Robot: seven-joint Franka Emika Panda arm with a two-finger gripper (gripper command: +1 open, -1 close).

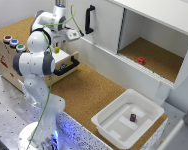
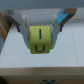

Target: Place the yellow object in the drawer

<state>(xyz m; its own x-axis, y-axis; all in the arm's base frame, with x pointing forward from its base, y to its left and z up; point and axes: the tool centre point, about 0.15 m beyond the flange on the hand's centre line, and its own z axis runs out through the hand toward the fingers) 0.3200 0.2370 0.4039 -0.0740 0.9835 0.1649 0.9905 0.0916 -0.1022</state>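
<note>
Claw (image 2: 40, 36) is clamped tight on the yellow object (image 2: 40, 40), hanging in the upper left of the exterior shot right above the open drawer (image 1: 69, 64) with the black handle.

Cork-topped counter (image 1: 89, 92) lying beneath white cabinet (image 1: 144, 35), white cabinet door (image 1: 96, 22) standing open, white plastic bin (image 1: 126, 120) resting on counter's edge.

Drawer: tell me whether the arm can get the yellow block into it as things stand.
Probably yes. The drawer is pulled open, and the fingers hold the yellow block right above it, with nothing visibly between.
</note>
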